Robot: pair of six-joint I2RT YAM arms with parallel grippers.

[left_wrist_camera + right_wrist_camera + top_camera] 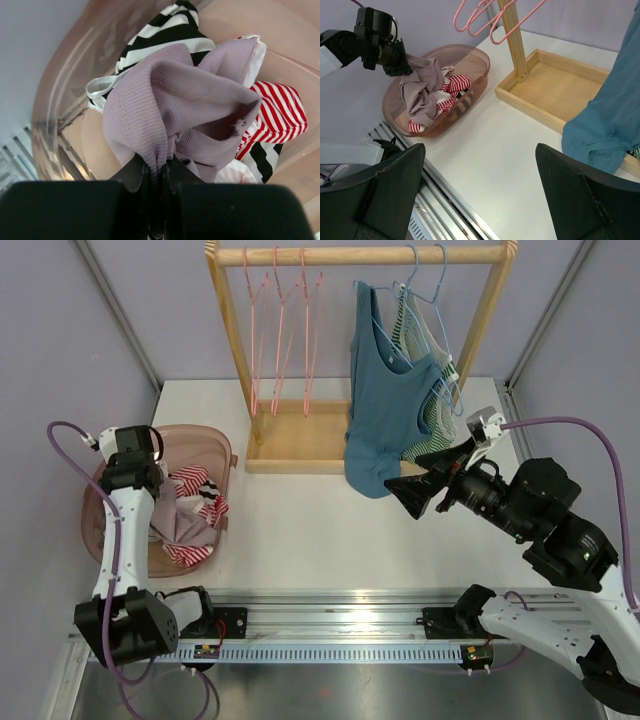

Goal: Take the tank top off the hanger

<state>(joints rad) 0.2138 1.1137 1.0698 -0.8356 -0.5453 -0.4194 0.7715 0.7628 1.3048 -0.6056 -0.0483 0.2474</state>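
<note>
Hanging on its hanger [412,270], the blue tank top [385,410] is not yet removed; the right gripper [410,475] is held spread beside its hem, the left gripper [156,175] pinched on a lilac garment [190,100] over the basket [200,430].

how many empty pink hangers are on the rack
3, all on the left part of the wooden rail: left pink hanger, middle pink hanger, right pink hanger, hanging close together. None looks hidden behind another.
</note>
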